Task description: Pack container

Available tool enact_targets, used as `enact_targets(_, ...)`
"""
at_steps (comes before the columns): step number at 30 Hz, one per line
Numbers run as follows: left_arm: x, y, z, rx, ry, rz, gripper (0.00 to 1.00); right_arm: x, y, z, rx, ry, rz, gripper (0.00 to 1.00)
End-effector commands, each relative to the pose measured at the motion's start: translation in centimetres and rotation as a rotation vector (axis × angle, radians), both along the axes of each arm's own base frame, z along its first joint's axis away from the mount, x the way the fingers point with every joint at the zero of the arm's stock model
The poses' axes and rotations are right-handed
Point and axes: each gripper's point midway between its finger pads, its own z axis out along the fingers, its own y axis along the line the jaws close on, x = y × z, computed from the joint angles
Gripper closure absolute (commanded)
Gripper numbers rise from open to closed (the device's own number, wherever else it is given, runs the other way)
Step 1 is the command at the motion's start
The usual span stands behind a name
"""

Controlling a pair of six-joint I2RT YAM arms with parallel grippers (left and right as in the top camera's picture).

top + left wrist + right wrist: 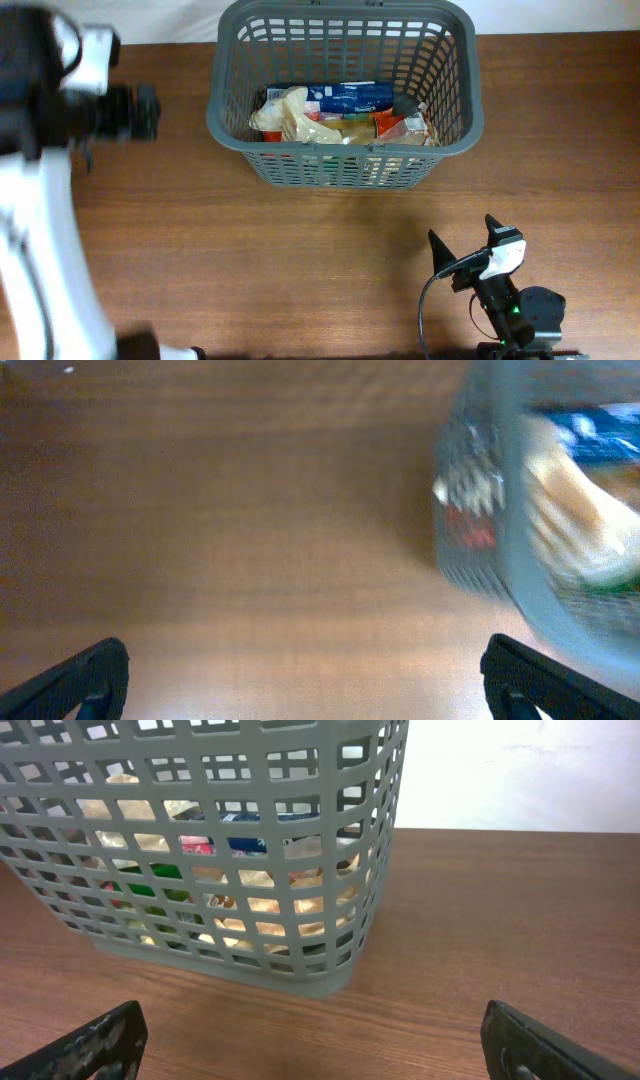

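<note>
The container (225, 128), a large grey lattice basket, stands at the table's back middle. It holds several food packs, among them a blue packet (350, 96) and a pale bag (285, 112). It also shows in the right wrist view (330, 975) and, blurred, in the left wrist view (520, 580). My right gripper (465, 245) is open and empty at the front right, well in front of the basket; its fingers (310, 1045) frame bare wood. My left gripper (305, 680) is open and empty over bare table to the left of the basket. In the overhead view both arms show, the left one blurred.
The brown wooden table (250, 260) spreads in front of the basket. A white wall (520, 770) lies behind the table's far edge. The left arm's white links (40, 250) run down the left side.
</note>
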Motion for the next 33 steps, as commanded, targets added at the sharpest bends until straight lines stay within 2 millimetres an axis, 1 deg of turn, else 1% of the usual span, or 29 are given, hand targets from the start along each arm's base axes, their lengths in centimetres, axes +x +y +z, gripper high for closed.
enact_targets(1,-3.5,-0.5,-1.0,0.038,-0.059,0.012,0.01,-0.1,0.4,-0.1,0.008,-0.004,0.017,0.01)
enact_targets(4,-3.7,-1.1,1.0,0.074,-0.344,-0.005,0.01,-0.1,0.4,-0.1,0.008,-0.004,0.017,0.01)
enact_targets(6,-4.1,-2.6,3.5,0.092,-0.644,-0.057,0.01,-0.1,0.4,-0.1,0.008,-0.004,0.017,0.01)
enact_targets(7,-5.2,-3.5,5.0,0.118,-0.87,-0.081,0.01,-0.1,0.4,-0.1,0.008,-0.004,0.017,0.01)
enact_targets(8,-6.3,-4.0,5.1,0.128,-0.98,-0.094,0.01,-0.1,0.4,-0.1,0.008,-0.005,0.017,0.01)
enact_targets(9,-7.2,-4.3,4.7,0.134,-1.045,-0.1,0.01,-0.1,0.4,-0.1,0.008,-0.004,0.017,0.01)
enact_targets(10,-7.6,-4.5,4.3,0.136,-1.071,-0.103,0.01,-0.1,0.4,-0.1,0.008,-0.004,0.017,0.01)
enact_targets(12,-8.9,-4.6,2.5,0.142,-1.118,-0.105,0.01,-0.1,0.4,-0.1,0.008,-0.004,0.017,0.01)
enact_targets(13,-9.6,-4.7,0.6,0.143,-1.124,-0.104,0.01,-0.1,0.4,-0.1,0.008,-0.004,0.017,0.01)
enact_targets(16,-10.2,-4.6,-2.0,0.144,-1.11,-0.097,0.01,-0.1,0.4,-0.1,0.008,-0.004,0.017,0.01)
enact_targets(20,-10.4,-4.2,-5.4,0.151,-1.078,-0.072,0.01,-0.1,0.4,-0.1,0.008,-0.005,0.017,0.01)
enact_targets(25,-10.4,-4.2,-9.0,0.145,-1.042,-0.074,0.01,-0.1,0.4,-0.1,0.008,-0.004,0.017,0.01)
enact_targets(33,-10.2,-4.2,-13.5,0.139,-0.995,-0.075,0.01,-0.1,0.4,-0.1,0.008,-0.004,0.017,0.01)
